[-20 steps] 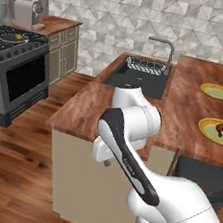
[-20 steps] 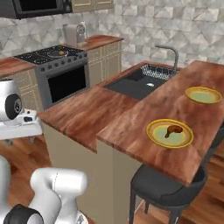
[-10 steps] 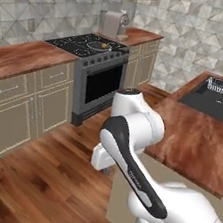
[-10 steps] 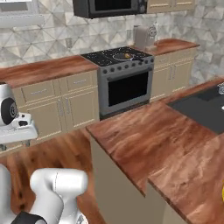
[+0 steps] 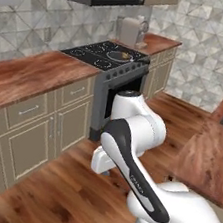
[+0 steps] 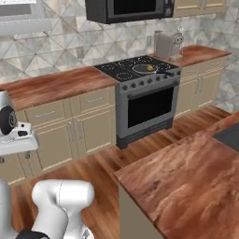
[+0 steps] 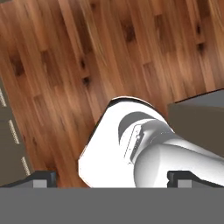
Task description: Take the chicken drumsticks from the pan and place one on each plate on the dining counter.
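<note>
The pan (image 6: 144,69) sits on the black stove (image 6: 135,70) at the far wall, with a small orange drumstick (image 6: 149,68) lying in it. The left base view shows the same pan (image 5: 118,56) and drumstick (image 5: 125,55). A corner of the dining counter (image 6: 186,179) fills the lower right, and its edge (image 5: 209,163) shows at the right of the left base view. The plates are out of view. My gripper (image 7: 114,178) is open and holds nothing; it hangs over the wood floor, folded in close to my own arm and far from the stove.
Beige drawer cabinets (image 6: 70,126) with wood tops flank the stove. A microwave (image 6: 126,8) hangs above it, and a pale appliance (image 6: 163,44) stands to its right. Open wood floor (image 5: 66,188) lies between me and the stove. A dark sink edge (image 6: 231,135) cuts into the counter.
The whole picture has swung from the dining counter with its plates round to the stove wall, so the base has turned. The arm keeps its folded pose.
</note>
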Motion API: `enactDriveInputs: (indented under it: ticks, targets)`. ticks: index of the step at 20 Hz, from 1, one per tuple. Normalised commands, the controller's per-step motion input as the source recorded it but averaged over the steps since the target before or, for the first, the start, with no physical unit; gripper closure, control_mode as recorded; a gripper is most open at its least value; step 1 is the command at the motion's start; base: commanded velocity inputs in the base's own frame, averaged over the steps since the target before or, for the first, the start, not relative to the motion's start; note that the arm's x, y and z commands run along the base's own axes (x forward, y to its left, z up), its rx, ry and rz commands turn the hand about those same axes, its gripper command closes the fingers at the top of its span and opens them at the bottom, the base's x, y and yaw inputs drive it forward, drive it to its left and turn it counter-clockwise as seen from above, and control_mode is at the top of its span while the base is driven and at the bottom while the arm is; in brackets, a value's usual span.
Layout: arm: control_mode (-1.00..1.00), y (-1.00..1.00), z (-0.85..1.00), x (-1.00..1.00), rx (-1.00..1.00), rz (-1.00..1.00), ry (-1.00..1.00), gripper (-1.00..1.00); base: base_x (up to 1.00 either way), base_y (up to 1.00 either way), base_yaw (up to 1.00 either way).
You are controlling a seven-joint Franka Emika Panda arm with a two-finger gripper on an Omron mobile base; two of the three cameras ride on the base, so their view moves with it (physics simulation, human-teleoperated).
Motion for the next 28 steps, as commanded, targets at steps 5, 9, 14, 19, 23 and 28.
enactDriveInputs:
  ticks: [5,9,14,19,23,28]
  targets:
    - [1.0,0.0,0.0,0.0,0.0,0.0,0.0,-1.0,1.0,0.53,-0.11]
    - [1.0,0.0,0.0,0.0,0.0,0.0,0.0,-1.0,0.98,0.44,-0.34]
    - [1.0,0.0,0.0,0.0,0.0,0.0,0.0,-1.0,0.81,0.37,-0.6]
    - [1.0,0.0,0.0,0.0,0.0,0.0,0.0,-1.0,0.78,0.35,-0.64]
    - [1.0,0.0,0.0,0.0,0.0,0.0,0.0,-1.0,0.83,0.31,-0.58]
    - [1.0,0.0,0.0,0.0,0.0,0.0,0.0,-1.0,0.82,0.14,-0.53]
